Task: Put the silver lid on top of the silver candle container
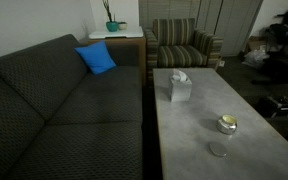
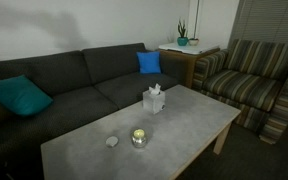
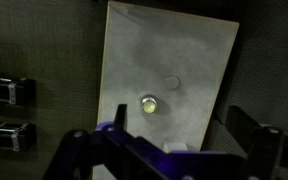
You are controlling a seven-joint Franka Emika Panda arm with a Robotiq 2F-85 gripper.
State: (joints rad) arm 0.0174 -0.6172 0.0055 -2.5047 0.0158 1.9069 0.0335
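Nothing is done yet: the silver lid (image 2: 112,142) lies on the tabletop (image 2: 189,112) beside the uncovered silver candle container (image 2: 139,137), pincer (image 3: 162,135) wide and empty.

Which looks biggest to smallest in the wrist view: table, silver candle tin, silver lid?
Table, by far. Then the silver candle tin and the silver lid: they look about equally wide, too small to rank.
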